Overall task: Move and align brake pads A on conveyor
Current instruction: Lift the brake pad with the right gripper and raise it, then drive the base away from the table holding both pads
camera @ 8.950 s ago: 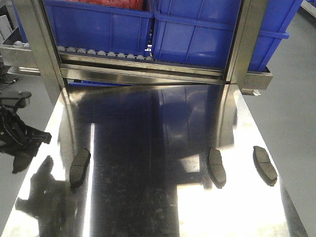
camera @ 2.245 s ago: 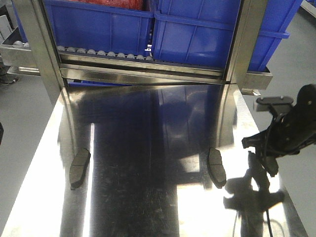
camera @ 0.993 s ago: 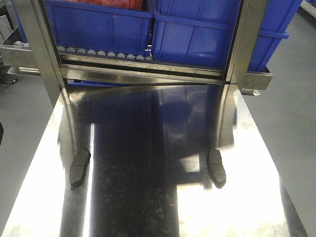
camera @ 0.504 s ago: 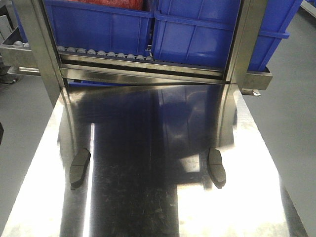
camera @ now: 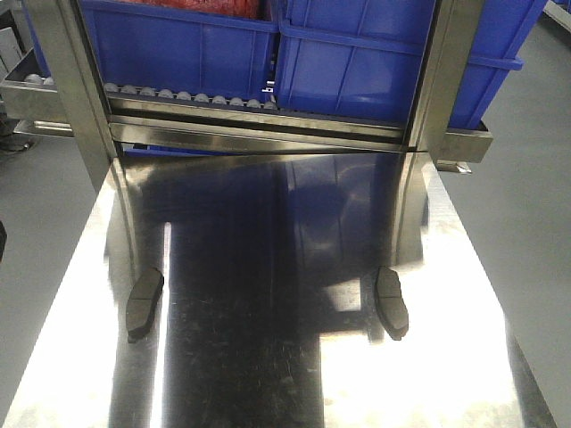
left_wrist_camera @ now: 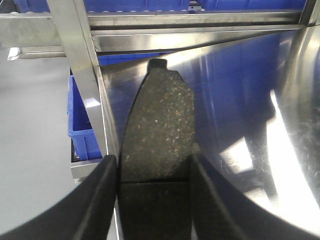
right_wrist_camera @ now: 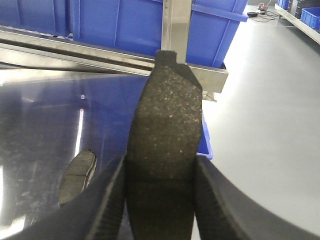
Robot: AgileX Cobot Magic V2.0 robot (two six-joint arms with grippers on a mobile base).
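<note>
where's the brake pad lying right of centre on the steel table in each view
Front view: the brake pad lies low, right of centre on the steel table.
Left wrist: not in it; the left-held pad fills the middle.
Right wrist: probably the one at lower left, beside the right-held pad.
Shared landmark: the blue bins behind the table.

1. A shiny steel counter (camera: 268, 374) mirrors bright light in streaks
2. Behind the counter, blue plastic bins (camera: 178, 45) sit on a roller rack (camera: 178, 94) framed by steel posts (camera: 67, 80)
3. Smooth grey floor (camera: 535, 178) flanks the counter on both sides
</note>
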